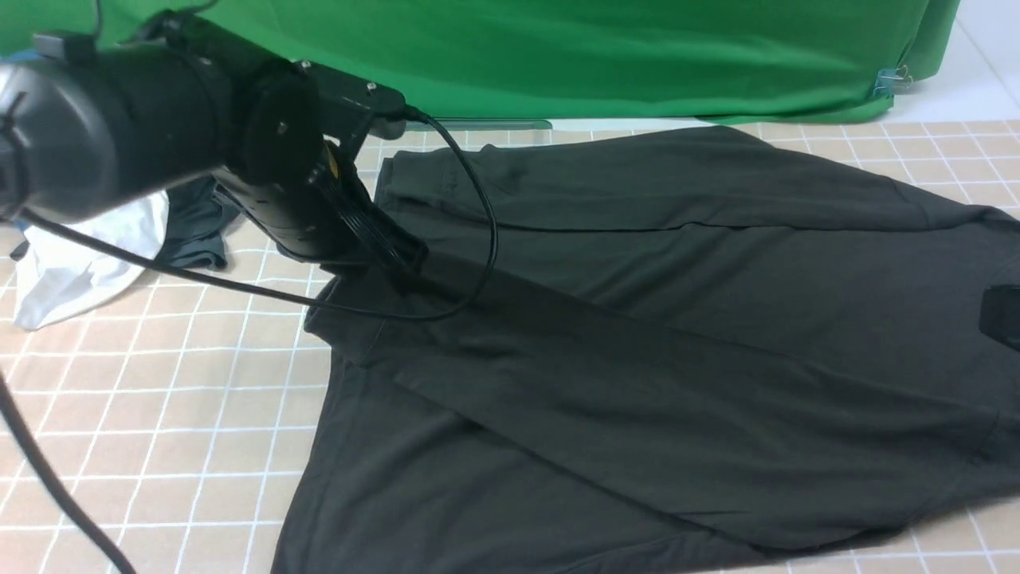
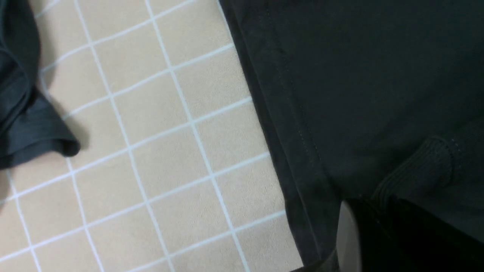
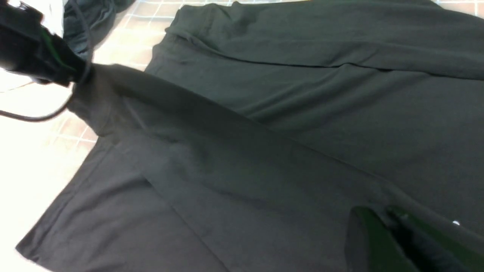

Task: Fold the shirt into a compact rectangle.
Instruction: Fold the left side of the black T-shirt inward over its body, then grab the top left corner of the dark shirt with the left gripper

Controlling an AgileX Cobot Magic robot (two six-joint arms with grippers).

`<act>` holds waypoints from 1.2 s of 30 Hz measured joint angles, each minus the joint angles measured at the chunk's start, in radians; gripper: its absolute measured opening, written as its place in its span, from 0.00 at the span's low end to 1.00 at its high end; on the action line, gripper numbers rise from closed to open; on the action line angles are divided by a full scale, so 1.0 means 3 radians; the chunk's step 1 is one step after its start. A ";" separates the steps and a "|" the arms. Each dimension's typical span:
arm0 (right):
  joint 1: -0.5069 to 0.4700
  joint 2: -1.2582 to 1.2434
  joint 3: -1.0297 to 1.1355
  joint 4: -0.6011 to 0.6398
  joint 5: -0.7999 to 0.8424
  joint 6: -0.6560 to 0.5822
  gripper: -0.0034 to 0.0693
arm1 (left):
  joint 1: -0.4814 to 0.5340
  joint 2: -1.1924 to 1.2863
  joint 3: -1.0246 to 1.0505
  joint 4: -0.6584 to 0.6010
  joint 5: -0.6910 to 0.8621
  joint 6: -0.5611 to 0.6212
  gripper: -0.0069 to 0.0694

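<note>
The shirt (image 1: 677, 319), very dark green-black, lies spread over the tan gridded table (image 1: 159, 399). One of its edges is lifted into a taut fold that slants across the body between my two grippers. At the shirt's left side, my left gripper (image 1: 402, 267) is shut on the raised corner. In the left wrist view, its fingers (image 2: 348, 234) pinch the shirt (image 2: 359, 75) beside a ribbed band (image 2: 416, 166). Only a dark piece of my right gripper (image 1: 1006, 315) shows at the right edge. In the right wrist view that gripper (image 3: 382, 217) is slightly open at the fold's ridge.
A white garment (image 1: 72, 255) and a smaller dark grey garment (image 1: 195, 231) lie crumpled at the left, behind the left arm. A green backdrop (image 1: 558, 48) hangs along the table's far edge. The left arm's cable (image 1: 470, 207) loops over the shirt.
</note>
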 joint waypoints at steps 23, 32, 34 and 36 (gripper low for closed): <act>0.0000 0.1774 0.0070 -0.0794 0.0786 0.0627 0.69 | -0.0584 -0.0788 0.1464 -0.0865 -0.0213 -0.0116 0.11; 0.0000 0.2639 0.0090 -0.0786 0.0134 0.0691 0.69 | -0.0631 -0.0743 0.1809 -0.0886 -0.0489 -0.0303 0.11; 0.0000 0.2728 0.0090 -0.0786 0.0124 0.0700 0.64 | -0.0631 -0.0734 0.1813 -0.0886 -0.0495 -0.0303 0.11; 0.0000 0.2868 0.0060 -0.0781 0.0129 0.0693 0.52 | -0.0631 -0.0693 0.1813 -0.0890 -0.0520 -0.0303 0.11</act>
